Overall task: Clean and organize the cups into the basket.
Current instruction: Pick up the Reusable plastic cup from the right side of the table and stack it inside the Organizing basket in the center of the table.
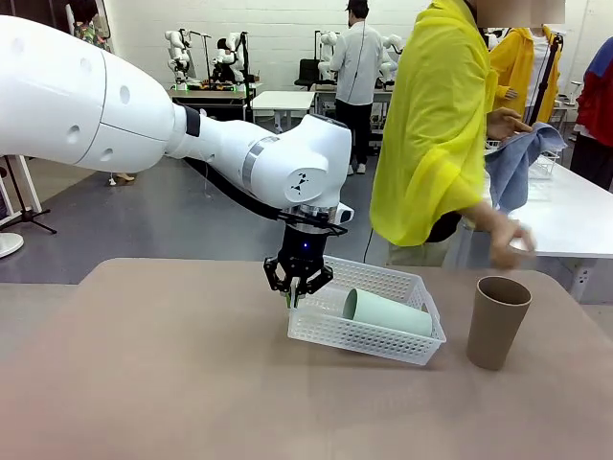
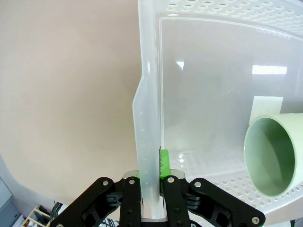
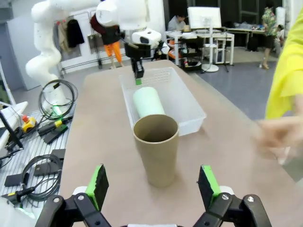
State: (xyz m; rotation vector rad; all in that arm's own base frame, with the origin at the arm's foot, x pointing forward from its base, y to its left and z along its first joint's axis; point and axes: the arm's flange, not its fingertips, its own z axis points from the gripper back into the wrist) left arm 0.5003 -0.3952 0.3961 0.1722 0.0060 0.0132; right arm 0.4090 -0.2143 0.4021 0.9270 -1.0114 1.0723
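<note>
Spread wide at the bottom of the right wrist view, the right gripper (image 3: pixel 152 185) held nothing. Its 2 green pads (image 3: pixel 97 183) stood apart on either side of the brown cup (image 3: pixel 155 146), which rose ahead of them untouched. That brown cup stood upright, mouth up, on the worktop (image 1: pixel 172 383), outside the basket (image 1: pixel 364 337) and just beside the basket's right end as the front view showed it.

The basket, white with perforated walls, held 1 mint cup (image 1: pixel 388 312) lying on its side, open mouth turned toward the basket's left end. At that left end the left gripper (image 1: pixel 299 287) reached down from above, pinching the basket's end wall. The left wrist view showed the thin white wall caught between the fingers, 1 inside the basket and 1 outside. Bare basket floor lay between the mint cup and that pinched wall.

Beyond the basket, at the far side of the worktop, a person in a yellow top (image 1: pixel 431 125) stood turned toward another table. 1 hand (image 1: pixel 508 240) was low and blurred, and a blue cloth (image 1: pixel 522 163) hung from the other.
</note>
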